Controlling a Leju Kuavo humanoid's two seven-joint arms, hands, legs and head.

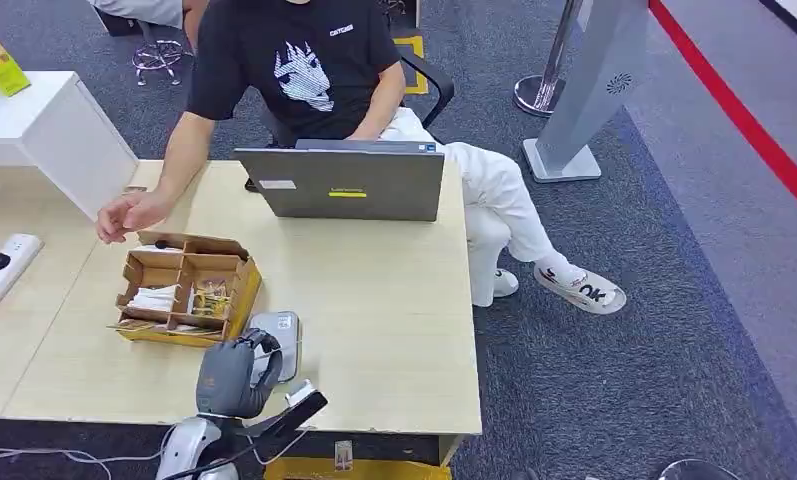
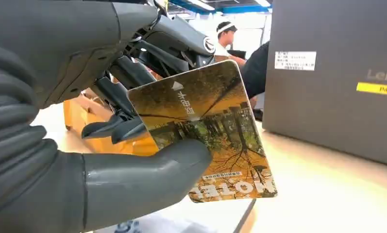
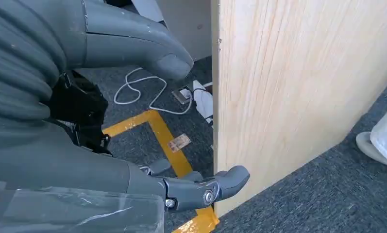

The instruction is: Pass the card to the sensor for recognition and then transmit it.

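Head view looks down on a pale wooden tabletop (image 1: 374, 330) filling the left half of the frame, grey carpet to the right. At the lower left, just over the near edge, the left hand (image 1: 236, 375) hovers above a small grey sensor pad (image 1: 284, 335) that lies flat beside a cardboard box (image 1: 186, 288) with compartments of small packets. In the left wrist view this hand pinches a card (image 2: 206, 131) between its thick thumb (image 2: 147, 179) and the darker fingers (image 2: 123, 107) behind it; the card is printed with an autumn tree scene and the word "Hotel", and it stands tilted on edge above the tabletop. A grey laptop (image 1: 342, 183) sits at the far side, its back toward the camera. Behind it a person in a black shirt (image 1: 294, 65) sits on a chair, one hand (image 1: 129, 215) reaching over the tabletop toward the far corner of the box. A white power strip (image 1: 2, 265) lies at the left edge. In the right wrist view the right hand (image 3: 133, 121) hangs by the near right corner of the tabletop, fingers spread apart and holding nothing, above carpet marked with yellow tape (image 3: 167, 141).
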